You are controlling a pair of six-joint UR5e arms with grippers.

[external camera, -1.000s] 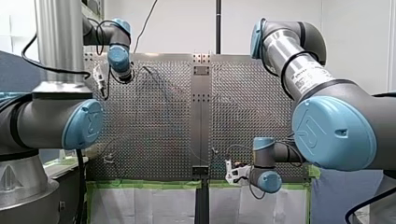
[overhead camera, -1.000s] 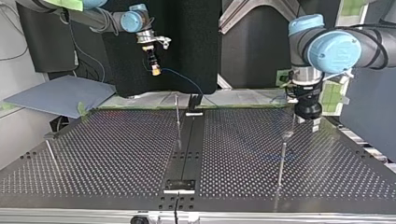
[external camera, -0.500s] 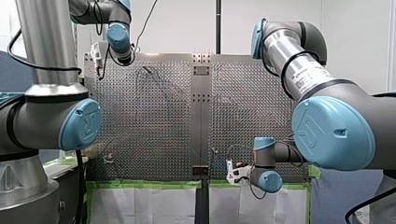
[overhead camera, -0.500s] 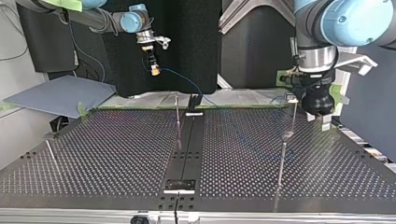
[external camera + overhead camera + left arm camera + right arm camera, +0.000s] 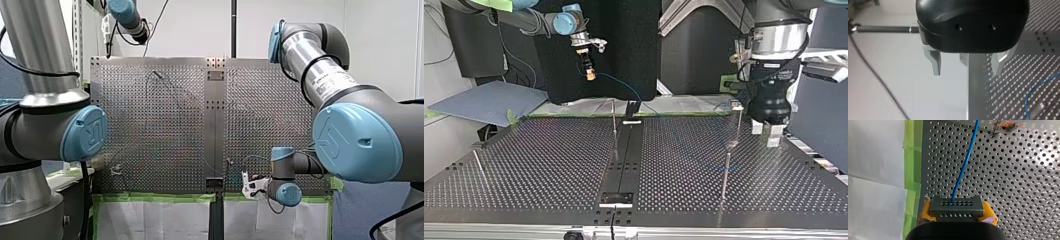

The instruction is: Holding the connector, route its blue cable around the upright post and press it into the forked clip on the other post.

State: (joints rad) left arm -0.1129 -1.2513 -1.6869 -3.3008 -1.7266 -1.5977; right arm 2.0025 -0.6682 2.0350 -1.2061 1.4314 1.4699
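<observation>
Above the table's far edge, at the top view's left, my right gripper (image 5: 589, 74) hung with its jaws clenched on the connector (image 5: 956, 208); the right wrist view showed that grey block squeezed between the yellow pads (image 5: 926, 210). From the connector the blue cable (image 5: 965, 162) ran out over the perforated table (image 5: 549, 165), alongside a strip of green tape (image 5: 913, 170) at the table's edge. Seen from the top view, it sagged down towards the table's middle, near a thin upright post (image 5: 614, 127). At that view's right my left gripper (image 5: 766, 132) hovered over the table just beside another post (image 5: 737, 125), whose small head I could make out. Its metal fingers (image 5: 936, 62) stood released, spread wide, with a stretch of the cable on the table ahead of them.
</observation>
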